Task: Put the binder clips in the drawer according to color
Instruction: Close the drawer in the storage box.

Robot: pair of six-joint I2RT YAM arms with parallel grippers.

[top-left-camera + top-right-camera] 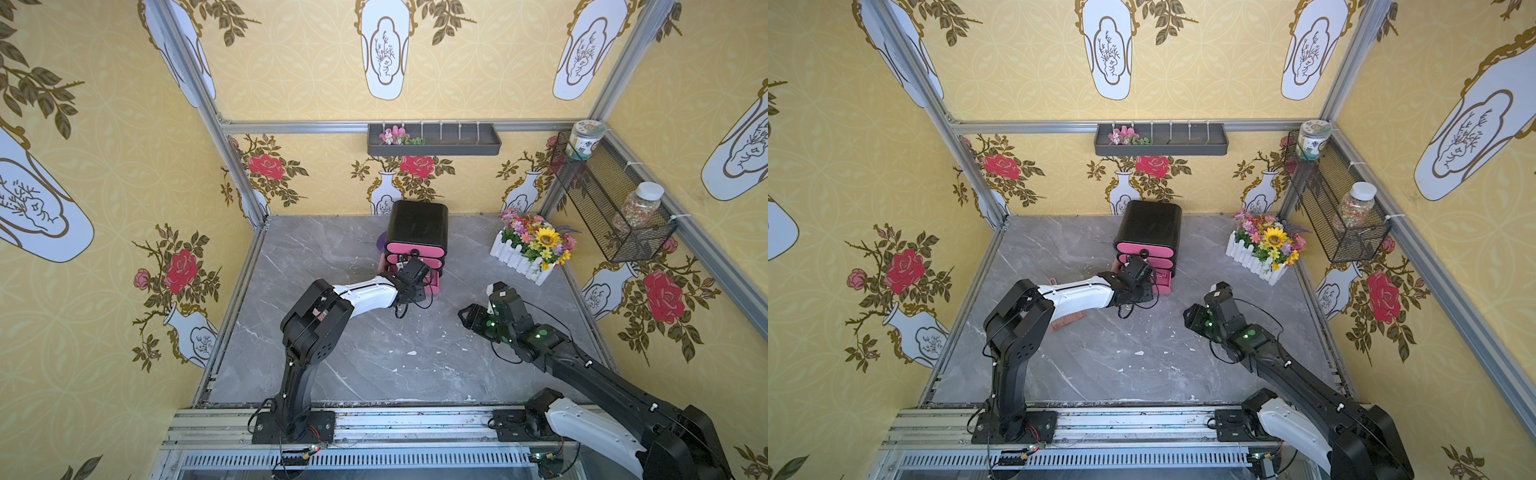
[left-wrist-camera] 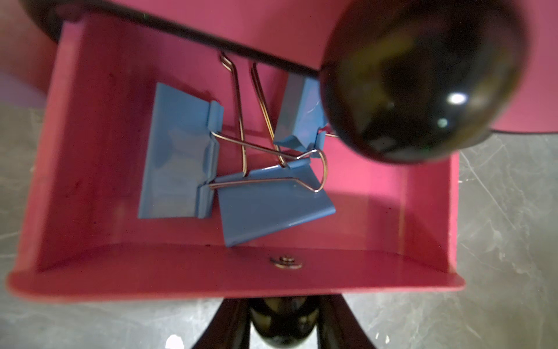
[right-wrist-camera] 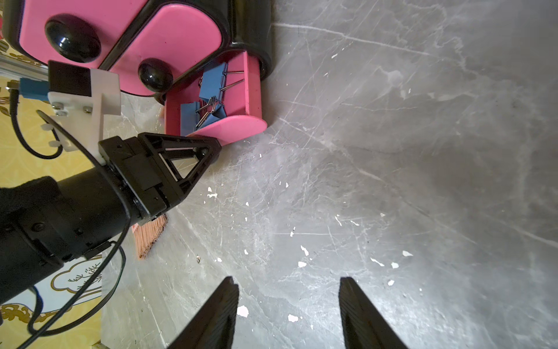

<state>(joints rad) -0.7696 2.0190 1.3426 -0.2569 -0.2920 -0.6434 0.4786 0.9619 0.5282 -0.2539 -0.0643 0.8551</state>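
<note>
Binder clips (image 2: 178, 151): three blue ones lie in the open bottom drawer. Their wire handles cross in the middle, and one clip is half hidden behind the middle knob (image 2: 419, 81).
Drawer cabinet (image 1: 417, 224): it stands at 12 o'clock on the table in both top views. The upper two fronts look shut.
Bottom drawer (image 2: 235, 281): it stands out toward 6 o'clock. One clip's corner reaches the inside of the front panel, and bare pink floor shows between the clips and either side wall.
Left gripper (image 3: 213, 148): mine is clamped on the bottom knob (image 2: 283, 323), one finger on each side, just outside the front panel.
Right gripper (image 3: 288, 302): my jaws are partly spread with nothing between them. They hang over bare table at 5 o'clock of the cabinet, well apart from it.
Brush (image 1: 1067, 322): it has pink bristles and lies under my left forearm, at 8 o'clock of the cabinet.
Flower box (image 1: 525, 253): it sits at 3 o'clock of the cabinet, well apart.
Table (image 1: 374, 353): grey marble with white flecks. The widest open stretch runs from the drawer front to the near edge at 6 o'clock.
</note>
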